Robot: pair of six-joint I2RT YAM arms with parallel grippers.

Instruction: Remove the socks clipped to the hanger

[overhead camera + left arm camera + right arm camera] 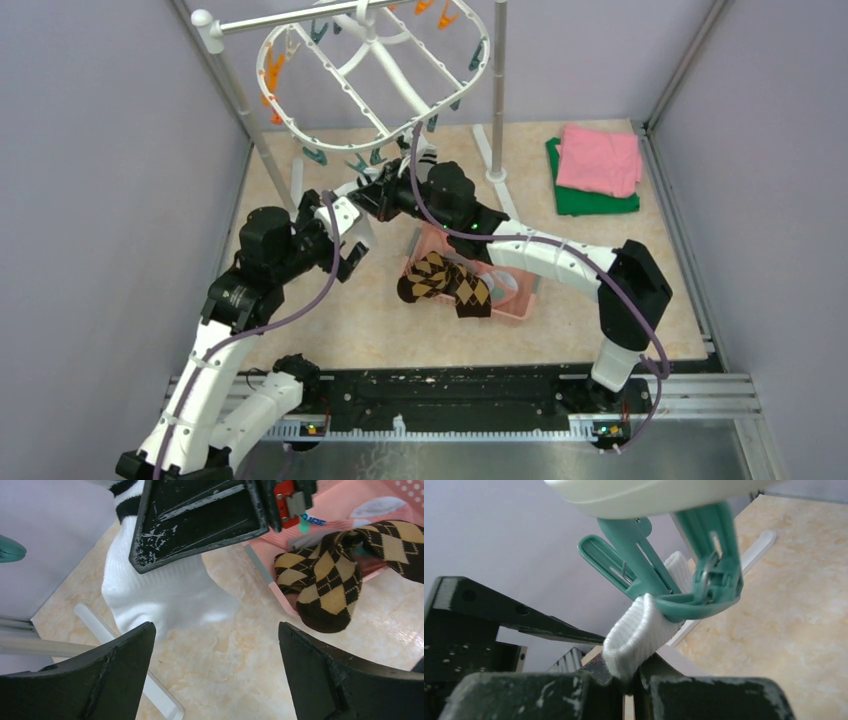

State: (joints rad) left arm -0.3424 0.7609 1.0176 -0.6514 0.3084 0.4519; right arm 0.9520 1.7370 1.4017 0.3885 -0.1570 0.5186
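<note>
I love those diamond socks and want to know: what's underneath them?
The diamond socks lie across a pink basket, one toe drooping over its rim. Other socks, grey and pink striped, peek out from beneath them inside the basket.

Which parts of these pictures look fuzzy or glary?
Top view: even light, sharp, only faint shadows. Left wrist view: diamond-patterned sock crisp, left pincer slightly soft up close. Right wrist view: hanger rim blurred and washed pale; teal clip and white sock clearer.
</note>
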